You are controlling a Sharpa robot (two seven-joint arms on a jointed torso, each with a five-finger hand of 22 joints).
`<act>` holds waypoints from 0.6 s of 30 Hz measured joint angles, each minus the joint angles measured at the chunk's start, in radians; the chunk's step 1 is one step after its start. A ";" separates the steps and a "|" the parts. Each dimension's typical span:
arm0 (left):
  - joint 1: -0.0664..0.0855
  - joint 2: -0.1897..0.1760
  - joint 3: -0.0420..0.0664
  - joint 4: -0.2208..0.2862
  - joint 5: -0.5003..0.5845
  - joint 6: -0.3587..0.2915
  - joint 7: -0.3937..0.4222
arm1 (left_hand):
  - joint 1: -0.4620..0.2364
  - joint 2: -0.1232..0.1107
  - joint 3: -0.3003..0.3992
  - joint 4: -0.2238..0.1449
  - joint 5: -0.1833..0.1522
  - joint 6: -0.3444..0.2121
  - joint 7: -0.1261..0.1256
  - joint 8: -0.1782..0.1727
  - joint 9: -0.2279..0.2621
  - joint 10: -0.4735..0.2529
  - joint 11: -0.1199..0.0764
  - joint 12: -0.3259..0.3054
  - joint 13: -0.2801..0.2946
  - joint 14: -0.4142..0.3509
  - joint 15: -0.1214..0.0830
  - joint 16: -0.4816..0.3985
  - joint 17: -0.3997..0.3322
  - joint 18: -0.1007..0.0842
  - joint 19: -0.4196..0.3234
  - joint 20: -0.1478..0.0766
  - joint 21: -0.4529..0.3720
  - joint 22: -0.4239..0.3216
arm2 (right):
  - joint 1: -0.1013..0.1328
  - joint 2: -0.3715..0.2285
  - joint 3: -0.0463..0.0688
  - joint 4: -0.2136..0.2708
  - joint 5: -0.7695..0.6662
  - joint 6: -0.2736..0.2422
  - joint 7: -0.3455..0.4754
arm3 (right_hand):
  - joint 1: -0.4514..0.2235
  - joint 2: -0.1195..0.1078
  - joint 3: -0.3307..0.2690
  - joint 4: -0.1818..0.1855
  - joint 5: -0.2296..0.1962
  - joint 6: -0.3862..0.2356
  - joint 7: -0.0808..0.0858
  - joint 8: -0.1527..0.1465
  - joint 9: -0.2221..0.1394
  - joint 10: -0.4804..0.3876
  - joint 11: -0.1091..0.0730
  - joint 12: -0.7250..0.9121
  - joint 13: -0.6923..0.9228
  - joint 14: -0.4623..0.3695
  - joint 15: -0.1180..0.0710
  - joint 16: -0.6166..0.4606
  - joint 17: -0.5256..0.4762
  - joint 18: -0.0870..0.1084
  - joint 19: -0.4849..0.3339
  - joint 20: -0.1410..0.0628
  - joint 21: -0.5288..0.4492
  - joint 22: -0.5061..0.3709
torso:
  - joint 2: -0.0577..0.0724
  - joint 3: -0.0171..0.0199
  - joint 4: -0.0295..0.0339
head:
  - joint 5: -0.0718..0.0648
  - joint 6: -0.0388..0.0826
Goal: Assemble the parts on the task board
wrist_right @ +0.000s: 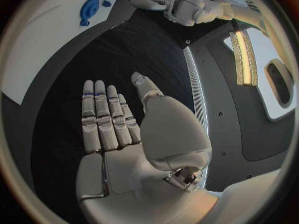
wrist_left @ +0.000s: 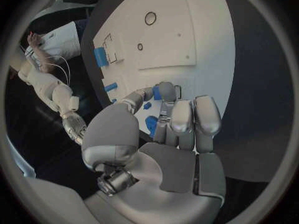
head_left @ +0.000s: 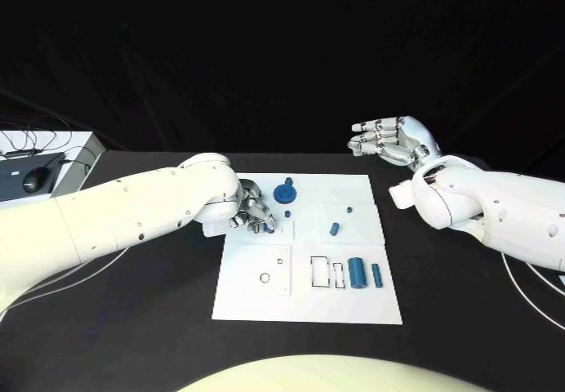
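1. Nearest the robot, on the near-right part of the task board (head_left: pixel 306 306): a blue block (head_left: pixel 356 273) and a slim blue bar (head_left: pixel 378 274) lie side by side, just beside an outlined slot (head_left: pixel 319 272). Both have their long axis running near-to-far. No hand near them.
2. Mid board: a small blue peg (head_left: pixel 335 229) lies loose, tilted a bit off the near-far line, w/ a tiny blue bit (head_left: pixel 346 211) beyond it.
3. Left hand (head_left: pixel 251 211) sits over the board's left-centre edge, fingers curled down. Left wrist view shows a small blue piece (wrist_left: pixel 156 92) at its fingertips (wrist_left: pixel 166 90), more blue under the fingers. Looks like a pinch, but can't tell for sure whether it's gripped or just touched.
4. Just beyond and right of the left hand: round blue gear (head_left: pixel 284 193) w/ hub, standing on the board's far-left part. Close to the fingertips, apart from them as far as I can see.
5. Key relation: everything blue lies right of and/or nearer than the left hand, so the left arm is far the closer one. The small blue piece at its fingertips is its nearest target, the gear just off the fingertips towards the far side.
6. Farthest: right hand (head_left: pixel 392 139) held up off the surface (head_left: pixel 141 327), beyond the board's far-right corner, fingers together and slightly curled, holding nothing. Well apart from all parts. My guess: it's idle for this step.
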 measured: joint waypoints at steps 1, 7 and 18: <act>0.000 0.000 0.000 0.000 0.000 0.001 0.000 | 0.000 0.000 -0.005 -0.005 0.000 0.003 0.001 -0.002 0.000 0.004 -0.003 0.000 0.000 0.000 0.000 0.006 0.003 0.000 0.000 0.000 0.000 0.000 | 0.000 0.000 0.000 0.000 -0.001 0.000 0.000 | 0.000 0.000 0.000 0.000 0.000 -0.001 0.001 0.000 0.000 -0.002 -0.002 0.000 0.000 -0.002 0.002 0.000 0.000 0.000 -0.002 0.002 0.000 0.000 | 0.000 0.0000 0.0000 | 0.000 0.000; 0.000 0.000 0.000 -0.001 0.001 0.006 0.000 | 0.000 0.000 -0.014 -0.014 0.000 0.015 0.003 -0.012 0.012 0.009 -0.005 0.000 0.000 0.000 0.000 0.014 0.014 -0.015 0.000 0.000 -0.006 0.003 | 0.000 -0.001 0.000 0.000 -0.004 0.002 -0.001 | 0.000 0.000 -0.002 -0.002 0.000 -0.004 0.002 0.000 -0.001 -0.003 -0.003 0.000 0.000 -0.004 0.004 0.000 0.000 0.000 -0.004 0.004 0.000 -0.001 | 0.000 0.0000 0.0000 | 0.000 -0.002; -0.001 0.001 -0.001 0.001 0.017 0.017 0.000 | -0.020 0.020 -0.015 -0.015 -0.003 0.033 0.002 -0.026 0.018 0.022 -0.004 -0.005 -0.001 0.000 0.000 0.022 0.025 -0.015 0.003 0.003 -0.006 0.009 | 0.000 -0.001 0.000 0.001 -0.013 0.005 -0.002 | 0.000 0.000 -0.003 -0.003 0.000 -0.004 0.002 0.000 -0.001 -0.003 -0.003 0.000 0.000 -0.004 0.004 0.000 0.000 0.000 -0.004 0.004 0.000 -0.001 | 0.000 0.0000 0.0000 | 0.001 -0.003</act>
